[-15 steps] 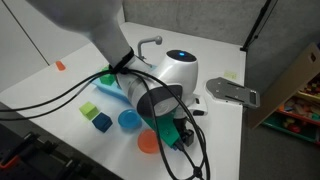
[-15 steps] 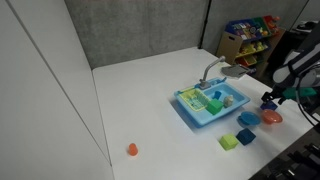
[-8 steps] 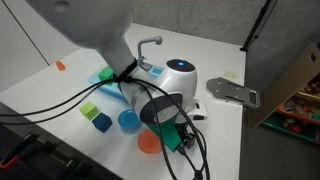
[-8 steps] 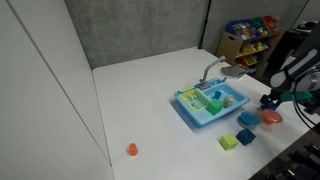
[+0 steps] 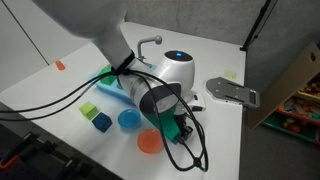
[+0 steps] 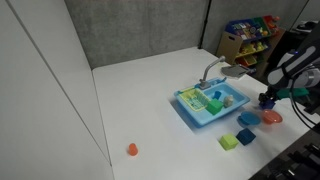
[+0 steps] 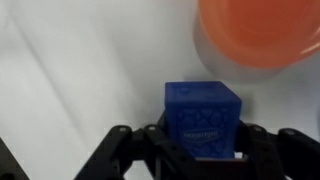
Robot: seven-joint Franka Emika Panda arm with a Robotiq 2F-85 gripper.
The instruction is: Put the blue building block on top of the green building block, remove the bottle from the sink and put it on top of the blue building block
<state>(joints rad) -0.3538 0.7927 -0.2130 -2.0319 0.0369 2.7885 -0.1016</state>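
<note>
In the wrist view the blue building block, a deep-blue cube, sits between my gripper's dark fingers, which press on both of its sides. The gripper is low over the white table beside the orange plate. From farther off, the gripper is to the right of the sink. A bright green building block lies inside the light-blue sink. I cannot make out the bottle; in an exterior view my arm covers most of the sink.
A lime-green cube, a dark-blue cube and a blue plate lie near the sink. An orange plate is just beyond the block. A grey flat object lies near the table's far edge, and a small orange item lies apart.
The jaws have closed from wide open onto the blue building block. The arm has barely shifted.
</note>
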